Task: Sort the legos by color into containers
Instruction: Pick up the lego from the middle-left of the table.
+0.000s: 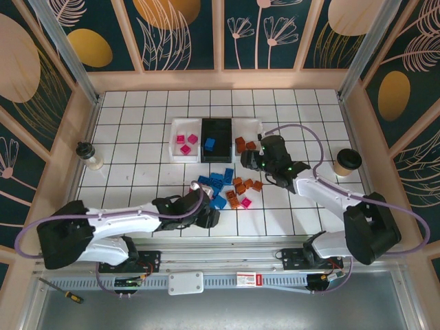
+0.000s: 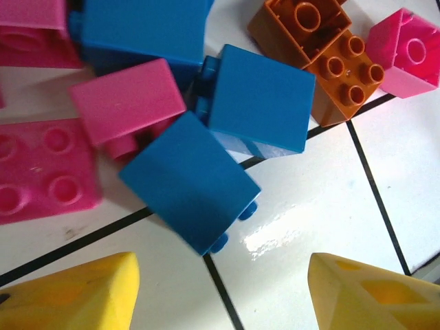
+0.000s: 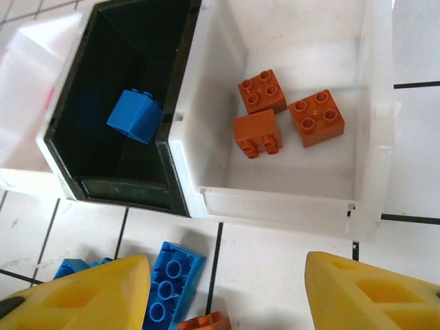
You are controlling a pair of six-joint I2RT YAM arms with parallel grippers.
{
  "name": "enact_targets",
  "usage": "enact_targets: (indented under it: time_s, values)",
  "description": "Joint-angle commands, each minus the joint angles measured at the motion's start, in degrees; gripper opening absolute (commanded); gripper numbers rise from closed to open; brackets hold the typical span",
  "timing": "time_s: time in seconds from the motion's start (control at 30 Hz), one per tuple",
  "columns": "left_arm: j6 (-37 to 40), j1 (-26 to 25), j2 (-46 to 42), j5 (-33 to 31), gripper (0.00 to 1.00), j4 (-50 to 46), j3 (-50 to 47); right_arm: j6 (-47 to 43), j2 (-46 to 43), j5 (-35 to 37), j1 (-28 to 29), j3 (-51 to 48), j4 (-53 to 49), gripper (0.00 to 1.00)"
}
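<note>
Left gripper: fingers spread, nothing between. Dead ahead, near blue brick touches far blue brick behind it and pink brick to its left. Orange brick beyond, right. Bare tile ahead-right.

Right gripper: yellow fingertips spread, empty, over bare tile. Just ahead, white tray holds three orange legos. Black tray abuts its left side, one blue lego inside. Blue plate lies beside the left finger.

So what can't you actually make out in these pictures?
Top view: the right hand covers part of the right white tray, so its orange bricks can't be counted.
Right wrist view: the left white tray is cut by the left edge; contents unseen.
Left wrist view: a studded pink brick runs off the left edge.
</note>
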Motion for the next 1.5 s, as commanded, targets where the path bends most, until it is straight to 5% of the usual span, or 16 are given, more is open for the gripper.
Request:
enact_targets:
  time_s: [0.0,0.43,0.67,0.87,1.13,1.47]
  values:
    - [0.0,-0.3,2.6,-3.9,0.68,0.2,1.6,0.6,-3.0,0.3,0.2,-1.1,0.3,0.62]
    - [3.2,-0.3,11.8,-11.5,0.71,0.0,7.6,0.6,-7.9,0.0,0.2,-3.6,0.4,0.62]
    - [3.3,-0.3,12.5,-10.0,0.5,1.3,6.9,0.3,-9.0,0.3,0.2,-4.5,0.2,0.62]
    - [0.2,-0.4,7.8,-7.4,0.37,0.3,3.7,0.1,-9.6,0.8,0.1,-5.0,0.4,0.62]
    - [-4.5,-1.1,-7.0,-5.6,0.35,-6.5,2.1,0.7,-10.1,0.5,-0.3,-6.2,1.6,0.62]
    - [10.3,7.4,-2.5,-10.1,0.27,-12.9,20.4,1.7,-12.0,0.1,-0.3,-8.2,1.0,0.62]
